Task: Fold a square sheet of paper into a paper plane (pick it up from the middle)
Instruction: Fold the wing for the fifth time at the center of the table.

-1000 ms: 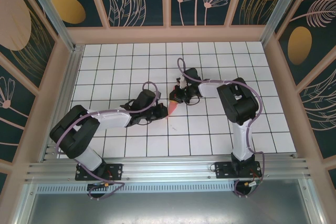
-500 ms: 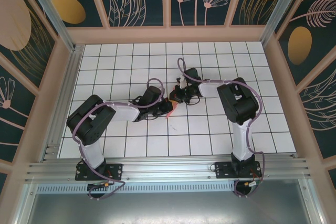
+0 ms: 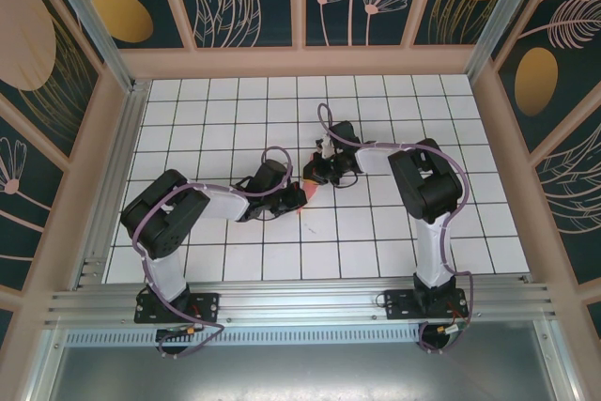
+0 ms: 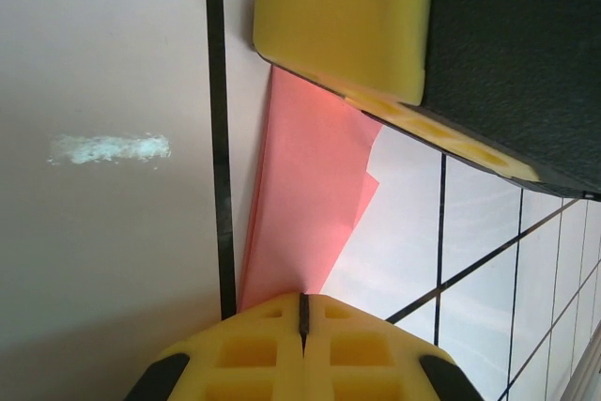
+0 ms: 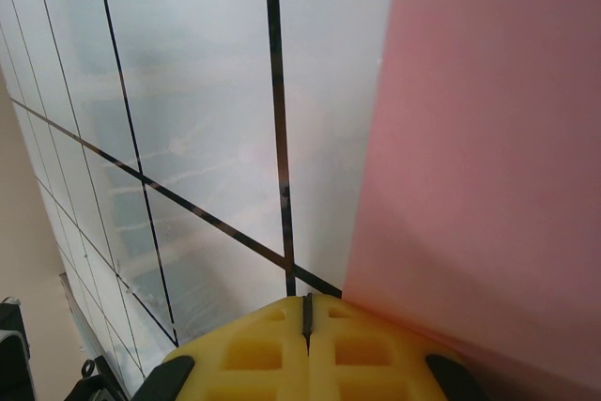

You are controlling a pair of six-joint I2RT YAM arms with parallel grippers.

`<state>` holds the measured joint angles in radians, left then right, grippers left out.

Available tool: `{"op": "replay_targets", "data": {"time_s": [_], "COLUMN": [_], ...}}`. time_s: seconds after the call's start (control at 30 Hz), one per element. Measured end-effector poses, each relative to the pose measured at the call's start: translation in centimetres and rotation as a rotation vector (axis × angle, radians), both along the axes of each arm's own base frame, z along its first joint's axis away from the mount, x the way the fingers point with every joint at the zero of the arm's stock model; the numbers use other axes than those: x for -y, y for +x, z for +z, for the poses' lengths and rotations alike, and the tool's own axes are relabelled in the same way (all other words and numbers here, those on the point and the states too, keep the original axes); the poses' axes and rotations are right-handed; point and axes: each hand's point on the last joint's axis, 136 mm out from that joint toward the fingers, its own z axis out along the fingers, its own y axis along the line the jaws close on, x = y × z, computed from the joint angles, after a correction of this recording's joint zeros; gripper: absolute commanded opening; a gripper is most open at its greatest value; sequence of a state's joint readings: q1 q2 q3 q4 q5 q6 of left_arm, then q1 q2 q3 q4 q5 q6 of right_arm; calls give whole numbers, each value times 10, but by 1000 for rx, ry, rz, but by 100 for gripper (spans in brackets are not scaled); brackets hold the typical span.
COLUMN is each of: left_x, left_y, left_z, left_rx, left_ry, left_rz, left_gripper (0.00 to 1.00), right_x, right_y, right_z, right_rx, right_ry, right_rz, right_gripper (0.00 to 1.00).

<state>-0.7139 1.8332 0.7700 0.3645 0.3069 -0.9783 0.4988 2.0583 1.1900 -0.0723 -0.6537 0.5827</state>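
**Desk:** Where is the paper?

**Operator:** I see the pink paper point(image 3: 305, 196) near the middle of the white tiled counter point(image 3: 376, 241), folded into a narrow strip and sitting between my two pincers. In the left wrist view it point(image 4: 310, 204) shows at least two layers, with one edge stepped back from the other.

**Desk:** What is the left pincer doing?

**Operator:** My left pincer point(image 3: 295, 196) reaches in from the left. Close up point(image 4: 302, 312), its yellow fingertips are pressed together with no gap. The near end of the strip narrows right into that seam, so I read it as pinched there.

**Desk:** And the right one?

**Operator:** The right pincer point(image 3: 315, 176) comes in from the far right side, just beside the left one. Its own camera shows the fingertips point(image 5: 306, 312) closed tight too. The paper point(image 5: 488, 166) fills the right half of that view and runs under the right-hand finger. I can't tell whether it grips the paper or only rests on it. From the left wrist, one of its yellow pads point(image 4: 347, 16) covers the strip's far end.
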Motion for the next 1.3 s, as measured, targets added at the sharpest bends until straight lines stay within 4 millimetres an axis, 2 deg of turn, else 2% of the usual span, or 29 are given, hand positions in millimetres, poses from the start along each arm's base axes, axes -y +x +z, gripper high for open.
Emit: {"op": "replay_targets", "data": {"time_s": [0.37, 0.47, 0.6, 0.77, 1.1, 1.3], "left_x": [0, 1, 1, 1, 1, 1], "left_y": [0, 1, 1, 1, 1, 1], "left_z": [-1, -1, 0, 0, 0, 0], "left_rx": [1, 2, 8, 12, 17, 18], "left_ry": [-1, -4, -9, -12, -16, -16], "left_rz": [0, -1, -1, -1, -1, 0], "left_gripper": [0, 0, 0, 0, 0, 0], "right_x": [-2, 0, 0, 1, -16, -12], "right_y": [-1, -9, -13, -8, -28, -35], "right_z": [3, 5, 17, 32, 26, 6], "right_rx": [14, 25, 51, 89, 46, -11], "right_ry": [-13, -29, -33, -40, -63, -100], "right_rz": [0, 0, -3, -37, -29, -52], "right_gripper": [2, 2, 2, 1, 1, 0]}}
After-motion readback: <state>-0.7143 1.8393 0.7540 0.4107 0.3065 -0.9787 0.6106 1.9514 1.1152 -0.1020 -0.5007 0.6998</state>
